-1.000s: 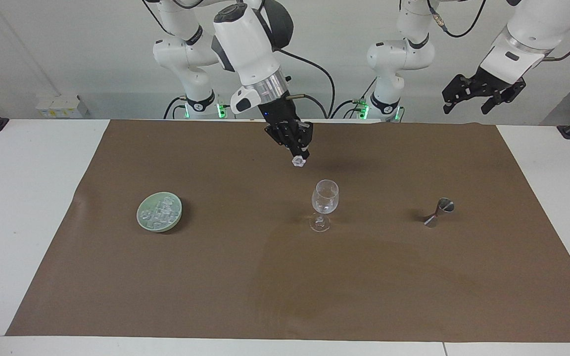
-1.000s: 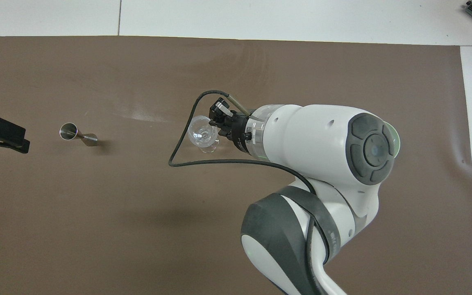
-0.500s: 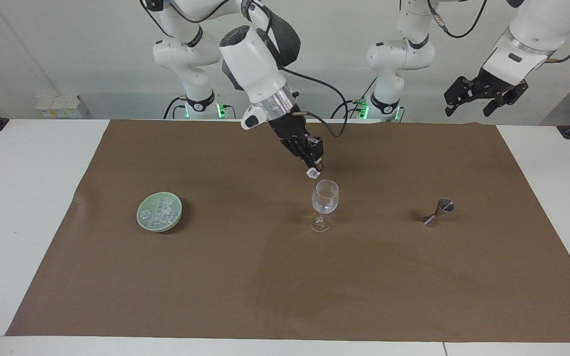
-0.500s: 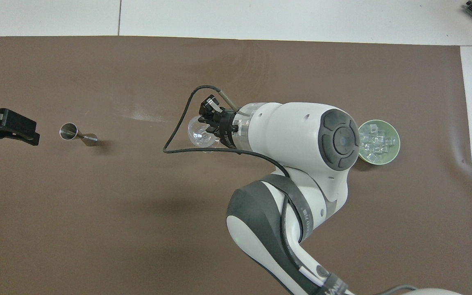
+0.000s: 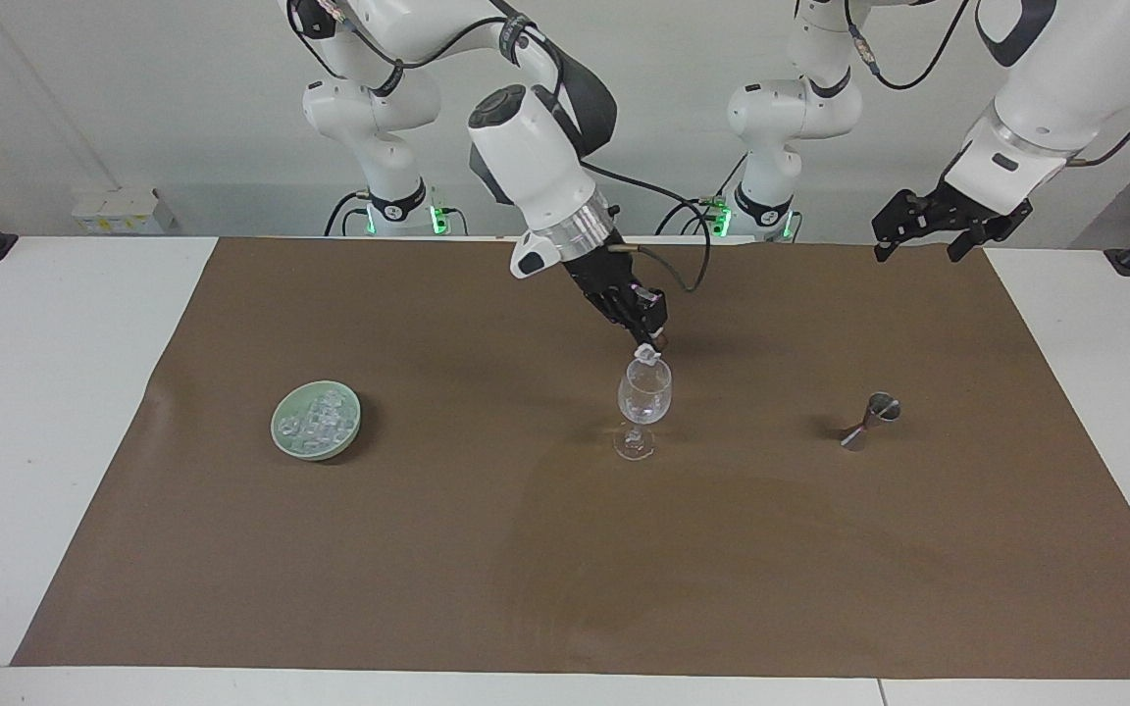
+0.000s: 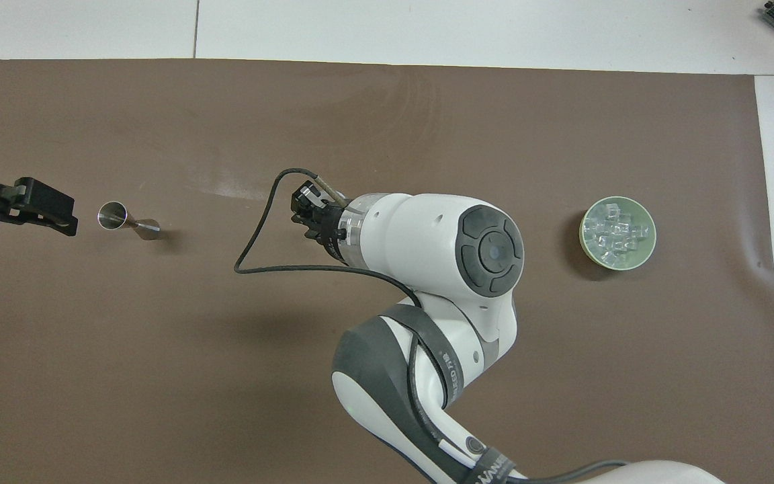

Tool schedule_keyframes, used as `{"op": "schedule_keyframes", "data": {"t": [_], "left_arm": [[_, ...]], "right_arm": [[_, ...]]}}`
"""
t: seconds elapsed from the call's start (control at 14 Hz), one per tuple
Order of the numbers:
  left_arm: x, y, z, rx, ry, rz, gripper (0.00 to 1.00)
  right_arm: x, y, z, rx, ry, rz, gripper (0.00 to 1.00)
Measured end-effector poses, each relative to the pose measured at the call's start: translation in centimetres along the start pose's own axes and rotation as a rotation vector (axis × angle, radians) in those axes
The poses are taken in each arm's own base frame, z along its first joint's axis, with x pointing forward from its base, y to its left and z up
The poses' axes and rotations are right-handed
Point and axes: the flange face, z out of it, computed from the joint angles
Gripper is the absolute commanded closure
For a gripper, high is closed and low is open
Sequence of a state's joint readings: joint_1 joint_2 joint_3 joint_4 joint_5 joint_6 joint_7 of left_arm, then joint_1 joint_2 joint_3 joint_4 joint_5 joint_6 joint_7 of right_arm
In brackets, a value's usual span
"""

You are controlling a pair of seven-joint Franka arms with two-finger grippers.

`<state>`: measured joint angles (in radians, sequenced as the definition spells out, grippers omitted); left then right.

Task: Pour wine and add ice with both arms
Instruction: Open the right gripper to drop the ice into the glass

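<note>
A: Facing view?
B: The right gripper [image 5: 645, 345] pinches an ice cube [image 5: 645, 351] just over the glass [image 5: 643, 407]. The left gripper [image 5: 938, 233] hangs spread and empty at its own end. The remaining ice [image 5: 318, 420] fills the bowl [image 5: 281, 441].
A: Overhead view?
B: The right arm [image 6: 441, 249] hides the glass and its fingers; the left gripper [image 6: 31, 210] is cut off, beside the jigger [image 6: 126, 220].

A steel jigger [image 5: 870, 421] stands upright on the brown mat [image 5: 565, 569] covering the white table [image 5: 45, 392]
</note>
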<state>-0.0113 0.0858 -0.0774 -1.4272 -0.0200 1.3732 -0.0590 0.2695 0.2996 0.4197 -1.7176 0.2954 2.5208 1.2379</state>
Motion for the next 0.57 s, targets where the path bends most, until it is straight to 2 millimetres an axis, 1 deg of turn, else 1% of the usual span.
{"op": "schedule_keyframes", "data": {"t": [0.21,0.36,0.43,0.57], "left_arm": [[-0.03,0.00,-0.18,0.000,0.006,0.000,0.00],[-0.05,-0.01,-0.28,0.000,0.009,0.000,0.00],[-0.05,-0.01,-0.32,0.000,0.010,0.000,0.00],[-0.05,-0.01,-0.35,0.000,0.011,0.000,0.00]], "right_arm": [[1.09,0.10,-0.26,0.002,0.011,0.011,1.00],[1.31,0.40,-0.04,-0.005,0.012,0.013,0.99],[1.31,0.63,0.18,-0.011,0.012,0.014,0.88],[1.32,0.88,0.42,-0.017,0.011,0.015,0.41]]}}
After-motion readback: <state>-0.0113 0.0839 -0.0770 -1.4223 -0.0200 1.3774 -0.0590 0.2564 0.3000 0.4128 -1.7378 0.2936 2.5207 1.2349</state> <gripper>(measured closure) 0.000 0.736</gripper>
